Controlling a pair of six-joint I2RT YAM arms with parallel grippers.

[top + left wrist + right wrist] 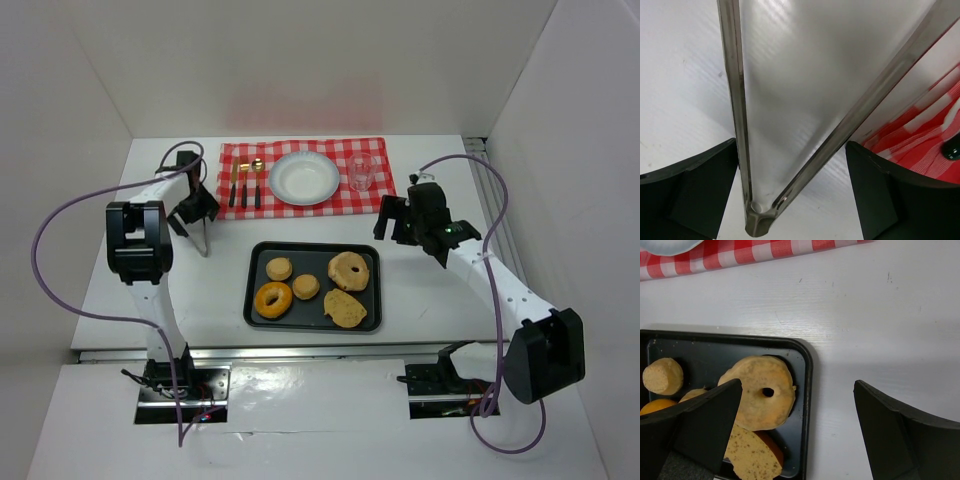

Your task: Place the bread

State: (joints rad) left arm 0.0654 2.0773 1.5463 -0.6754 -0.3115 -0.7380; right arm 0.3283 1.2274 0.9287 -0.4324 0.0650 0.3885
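Top external view: the left gripper (195,212) is open around spread tongs (202,238), likely for lifting the bread (348,270) off its tray (310,246) onto the plate (305,178), while the right gripper (397,222) hangs released and empty.

White links (165,315), black joints (138,240), black left claw (195,217) and right claw (395,228), purple cables (37,250).

One black tray (312,260). On it, five bread items: two small round rolls (278,268), one bagel (348,270), one glazed doughnut (273,299), one flat slice (345,309).

Behind the tray: one red checked cloth (228,155), one white plate (304,178), one clear glass (361,171), three pieces of cutlery (245,183).

Left of the tray: one pair of metal tongs (203,238).
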